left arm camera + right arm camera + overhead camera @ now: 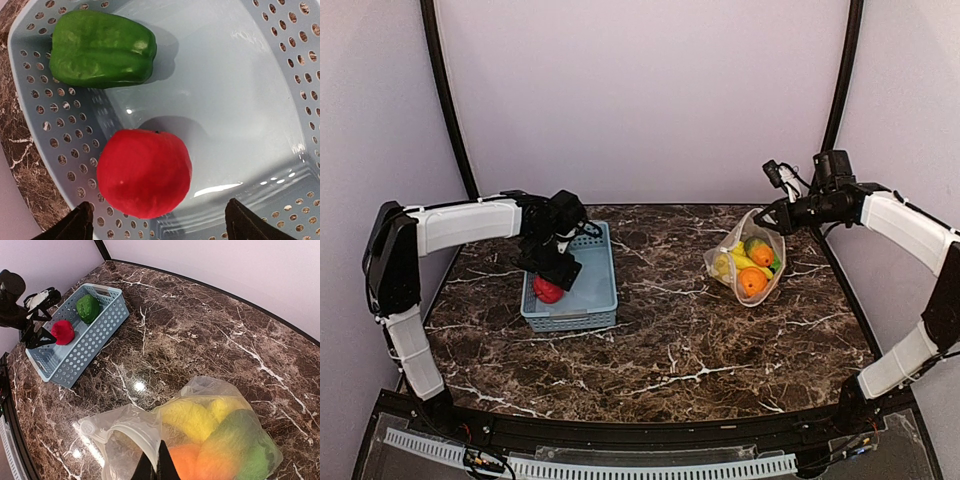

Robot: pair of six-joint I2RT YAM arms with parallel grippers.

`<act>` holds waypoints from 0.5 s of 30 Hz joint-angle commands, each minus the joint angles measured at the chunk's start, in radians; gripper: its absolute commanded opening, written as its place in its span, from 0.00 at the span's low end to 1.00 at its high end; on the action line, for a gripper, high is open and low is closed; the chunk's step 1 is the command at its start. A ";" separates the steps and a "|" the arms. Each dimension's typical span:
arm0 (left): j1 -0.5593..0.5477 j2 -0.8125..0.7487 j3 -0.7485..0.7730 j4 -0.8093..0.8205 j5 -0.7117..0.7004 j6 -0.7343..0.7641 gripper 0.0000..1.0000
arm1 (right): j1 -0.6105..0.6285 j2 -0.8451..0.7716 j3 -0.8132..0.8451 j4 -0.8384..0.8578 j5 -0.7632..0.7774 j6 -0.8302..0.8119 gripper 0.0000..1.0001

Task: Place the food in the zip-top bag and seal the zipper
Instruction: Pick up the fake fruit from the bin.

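Note:
The clear zip-top bag [750, 262] lies at the right of the table, holding yellow, orange and green toy food. My right gripper [159, 467] is shut on the bag's mouth edge by the zipper strip [134, 432] and holds it up; it also shows in the top view [770, 215]. A red apple [144, 172] and a green pepper [102, 49] lie in the light-blue basket [592, 290]. My left gripper [159, 225] is open just above the apple, one finger on each side; in the top view [552, 270] it hangs over the basket's left part.
The basket [95, 337] stands at the table's left, near its left edge. Dark marble table [660, 340] lies between basket and bag. A black frame post rises at each back corner.

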 commanded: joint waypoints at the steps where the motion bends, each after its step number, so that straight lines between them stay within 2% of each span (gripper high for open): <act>1: 0.000 0.024 0.000 -0.005 -0.004 -0.002 0.91 | 0.000 -0.032 -0.011 0.034 0.009 -0.007 0.00; 15: 0.000 0.133 0.031 -0.005 -0.096 0.022 0.90 | 0.000 -0.037 -0.021 0.040 0.006 -0.004 0.00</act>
